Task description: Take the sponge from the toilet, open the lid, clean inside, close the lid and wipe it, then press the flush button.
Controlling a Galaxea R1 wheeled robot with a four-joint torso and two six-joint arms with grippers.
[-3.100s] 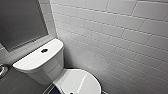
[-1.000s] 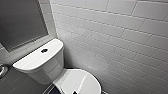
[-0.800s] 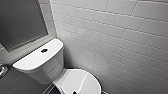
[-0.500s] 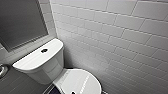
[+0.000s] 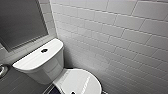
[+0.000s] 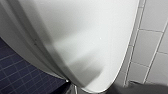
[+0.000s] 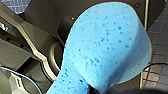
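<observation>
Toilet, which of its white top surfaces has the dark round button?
The boxy tank top, with the button in its middle; the oval lid is plain.

a wall of glossy white brick-laid tiles (image 5: 120, 37) runs across the far and right side. at the far left a flat dark grey panel (image 5: 20, 22) sits framed in white tile. a small shiny metal fitting (image 5: 2, 70) shows at the left edge. the floor (image 6: 15, 75) has small dark tiles with pale grout.
</observation>
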